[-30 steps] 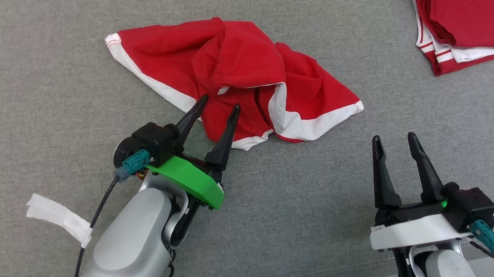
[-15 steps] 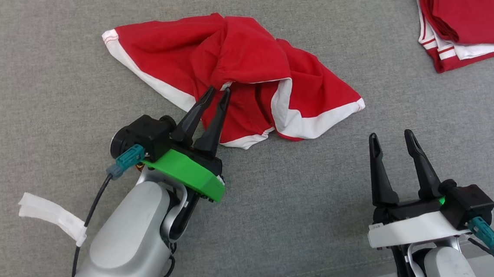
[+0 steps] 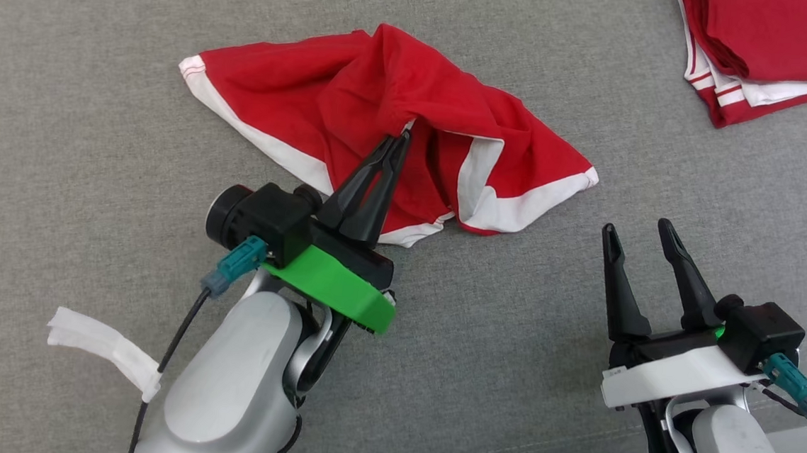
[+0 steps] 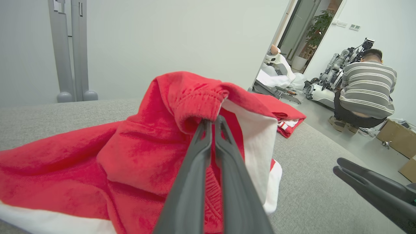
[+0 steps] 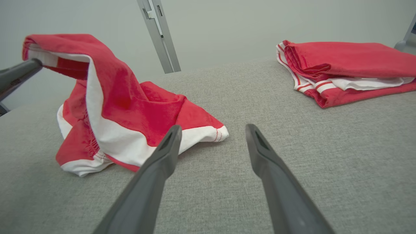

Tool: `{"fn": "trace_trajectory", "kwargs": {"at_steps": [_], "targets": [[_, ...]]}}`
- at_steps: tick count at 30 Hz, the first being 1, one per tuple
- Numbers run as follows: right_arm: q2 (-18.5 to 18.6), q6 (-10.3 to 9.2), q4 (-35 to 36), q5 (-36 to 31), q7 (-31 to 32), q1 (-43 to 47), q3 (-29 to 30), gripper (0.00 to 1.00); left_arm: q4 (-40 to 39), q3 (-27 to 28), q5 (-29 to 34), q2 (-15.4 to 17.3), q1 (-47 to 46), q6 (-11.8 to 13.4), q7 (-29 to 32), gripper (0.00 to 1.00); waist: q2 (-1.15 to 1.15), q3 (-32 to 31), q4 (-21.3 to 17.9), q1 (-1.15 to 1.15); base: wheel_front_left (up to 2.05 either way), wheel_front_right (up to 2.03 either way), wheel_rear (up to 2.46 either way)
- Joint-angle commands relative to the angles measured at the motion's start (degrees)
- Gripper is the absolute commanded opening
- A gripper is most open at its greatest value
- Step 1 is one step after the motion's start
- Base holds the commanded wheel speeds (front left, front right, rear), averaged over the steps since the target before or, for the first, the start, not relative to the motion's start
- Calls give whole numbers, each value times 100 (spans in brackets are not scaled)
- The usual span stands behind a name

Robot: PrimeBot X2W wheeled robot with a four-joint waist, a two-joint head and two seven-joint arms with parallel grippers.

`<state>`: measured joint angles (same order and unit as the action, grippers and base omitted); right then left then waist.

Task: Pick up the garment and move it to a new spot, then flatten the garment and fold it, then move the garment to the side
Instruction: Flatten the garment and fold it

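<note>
Now my left tool [image 3: 403, 135] is pinched shut on the garment [image 3: 355, 102], where a second ago it stood wide over the same red folds, a finger on either side of the cloth. The jaws have come together on the gathered red edge beside the white lining. In the left wrist view that edge sits bunched right at the tips, raised above the rest of the cloth. From the right wrist view the caught part stands up in a peak, while the lower folds and the white-banded hems lie on the worktop [image 3: 98, 127]. So the garment is partly lifted but not yet clear: most of it rests crumpled near the middle of the worktop, just ahead of my left arm.

My right tool [image 3: 636, 228] has not altered. Its fingers are spread wide and hold nothing, hovering over bare worktop to the right of the garment and apart from it. A folded pile [image 3: 764, 46] of red and white cloth lies well apart at the far right corner.

I judge that the pick-up has begun and the grip looks made, so the move to a new spot comes next. The hold is on one small bunch of edge, so the cloth may slip or trail as I raise it. Flattening, folding and setting aside are all yet to do.
</note>
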<state>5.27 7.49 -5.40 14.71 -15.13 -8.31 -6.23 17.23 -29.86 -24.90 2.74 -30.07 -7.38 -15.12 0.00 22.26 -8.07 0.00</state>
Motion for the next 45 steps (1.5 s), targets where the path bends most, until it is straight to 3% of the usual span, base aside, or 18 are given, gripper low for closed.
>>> {"fn": "trace_trajectory", "kwargs": {"at_steps": [1, 6, 11, 19, 25, 26, 27, 29, 30, 38, 42, 45], "targets": [[33, 1, -60, 76, 1, 20, 9, 100, -14, -37, 94, 55, 116, -10, -1, 0, 0, -136, 136, 0, 0, 0, 0], [136, 1, -428, 289, 1, -256, 56, 100, -89, -108, 292, 406, 401, -10, -1, 0, 0, -295, 338, 0, 0, 0, 0], [372, 0, -1343, 365, 1, -751, -60, 100, -178, -104, 420, 651, 689, -10, -1, 0, 0, -371, 507, 0, 0, 0, 0], [599, 0, -2545, 646, 1, -1397, -145, 100, -242, -196, 648, 798, 815, -11, -1, 0, 0, -386, 773, 0, 0, 0, 0], [684, 0, -2990, 778, 1, -1665, -269, 100, -282, -210, 753, 921, 848, -10, -1, 0, 0, -346, 890, 0, 0, 0, 0], [686, 0, -3031, 814, 1, -1684, -309, 96, -285, -216, 770, 943, 855, -10, -1, 0, 0, -342, 901, 0, 0, 0, 0], [700, 0, -3071, 830, 1, -1700, -355, 64, -279, -219, 797, 985, 859, -10, -1, 0, 0, -336, 912, 0, 0, 0, 0], [721, 0, -3148, 921, 1, -1740, -452, 15, -288, -213, 788, 1038, 857, -10, -1, 0, 0, -331, 930, 0, 0, 0, 0], [733, 0, -3170, 962, 1, -1759, -504, 0, -279, -205, 802, 1068, 857, -10, -1, 0, 0, -330, 937, 0, 0, 0, 0], [917, 0, -2888, 1193, 1, -1727, -574, 0, -283, -210, 1046, 1401, 900, -10, -1, 0, 0, -420, 968, 0, 0, 0, 0], [984, 0, -2348, 1488, 1, -1790, -310, 0, -392, -401, 1277, 1904, 675, -10, 94, 0, 0, -497, 969, 0, 0, 0, 0], [1115, 0, -1932, 1806, 1, -2079, -206, 0, -739, -805, 1294, 2551, 236, -1, 389, 0, 0, -513, 936, 0, 0, 0, 0]]}}
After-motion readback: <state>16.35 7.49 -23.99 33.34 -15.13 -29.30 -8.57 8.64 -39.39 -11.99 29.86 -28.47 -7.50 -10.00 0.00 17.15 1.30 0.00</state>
